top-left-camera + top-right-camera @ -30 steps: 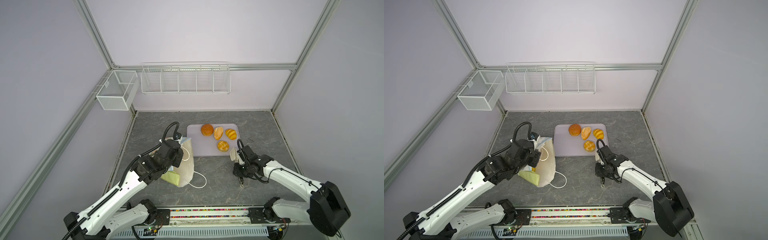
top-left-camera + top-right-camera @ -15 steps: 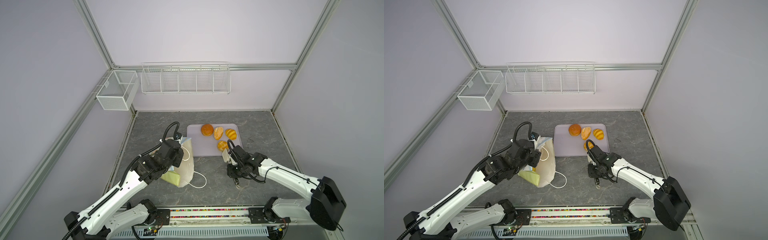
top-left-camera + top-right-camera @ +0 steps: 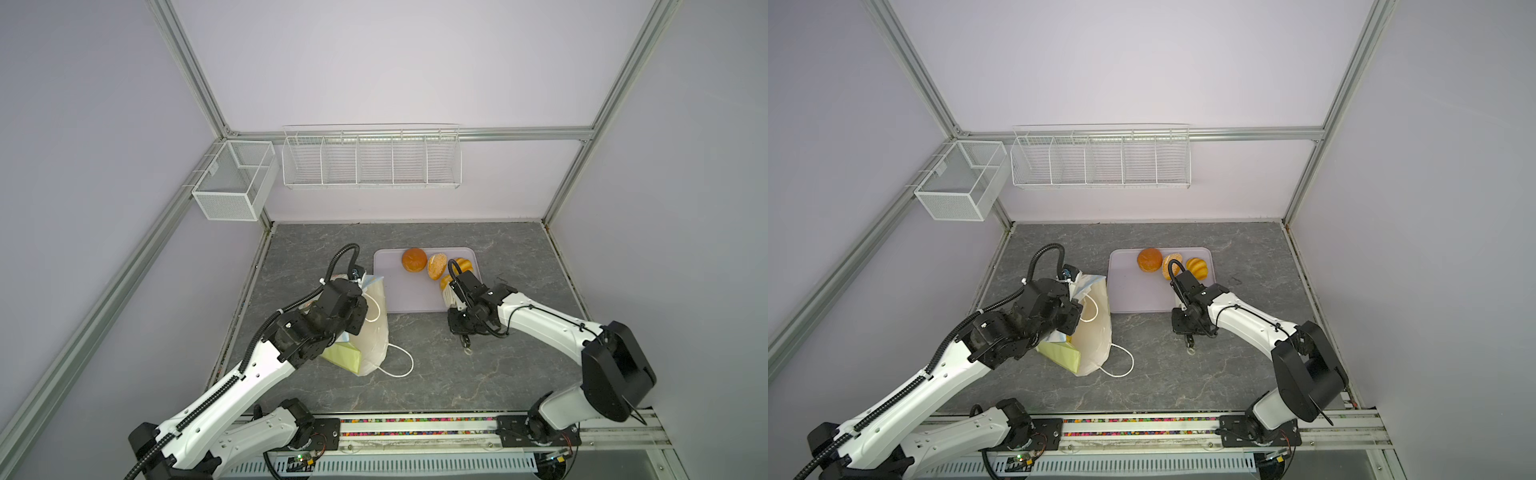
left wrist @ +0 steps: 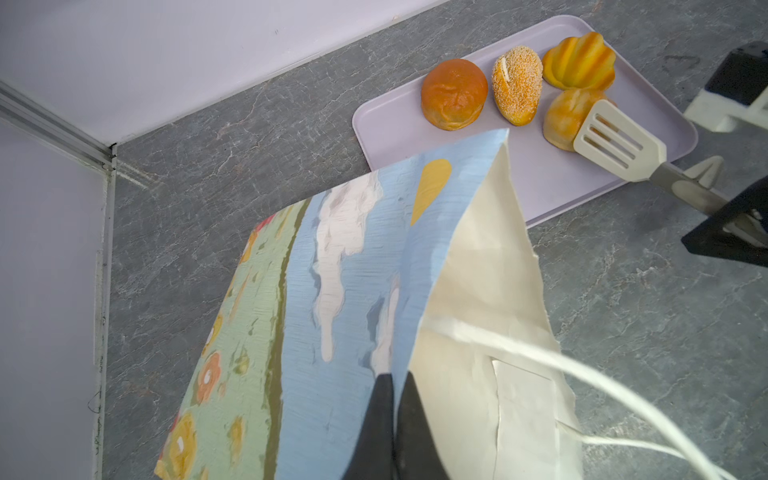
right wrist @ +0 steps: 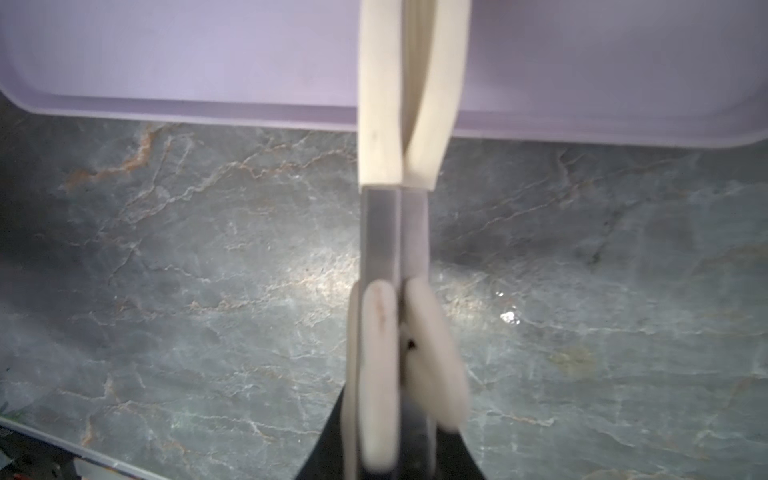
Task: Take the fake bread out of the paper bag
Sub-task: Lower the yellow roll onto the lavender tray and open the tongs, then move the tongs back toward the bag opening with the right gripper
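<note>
Only the left wrist view shows the left gripper (image 4: 392,376) pinched shut on the rim of the paper bag (image 4: 332,270), its inside hidden; four fake bread (image 4: 454,99) pieces lie on the lilac tray (image 4: 386,133), one mostly covered in both top views, and the right gripper (image 5: 405,440) is clamped tight on cream tongs (image 4: 615,141).

tbl (image 3: 436,374): grey marbled | on it: lilac tray (image 3: 399,291), paper bag (image 3: 376,332)
</note>
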`<state>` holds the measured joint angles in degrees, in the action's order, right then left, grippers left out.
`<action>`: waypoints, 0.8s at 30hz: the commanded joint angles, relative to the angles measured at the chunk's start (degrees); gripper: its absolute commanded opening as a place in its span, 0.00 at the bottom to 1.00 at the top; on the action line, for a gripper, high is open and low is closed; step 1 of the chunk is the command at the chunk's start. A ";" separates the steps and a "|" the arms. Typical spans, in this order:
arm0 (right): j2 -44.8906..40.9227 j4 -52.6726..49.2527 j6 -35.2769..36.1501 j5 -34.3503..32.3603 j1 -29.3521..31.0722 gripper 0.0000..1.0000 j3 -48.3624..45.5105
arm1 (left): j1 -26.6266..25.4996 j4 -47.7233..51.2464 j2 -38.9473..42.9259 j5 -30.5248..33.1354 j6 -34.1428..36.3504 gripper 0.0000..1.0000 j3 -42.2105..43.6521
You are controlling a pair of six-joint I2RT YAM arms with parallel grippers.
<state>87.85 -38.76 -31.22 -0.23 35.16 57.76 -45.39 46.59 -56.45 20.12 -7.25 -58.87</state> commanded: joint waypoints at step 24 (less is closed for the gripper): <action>-18.67 -12.15 -17.42 -8.97 35.14 0.07 6.39 | 0.17 -1.83 0.49 -4.75 9.83 0.00 2.58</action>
<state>67.75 -51.46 -42.59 -6.63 66.00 61.73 -45.39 45.80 -55.44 17.02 1.06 -57.49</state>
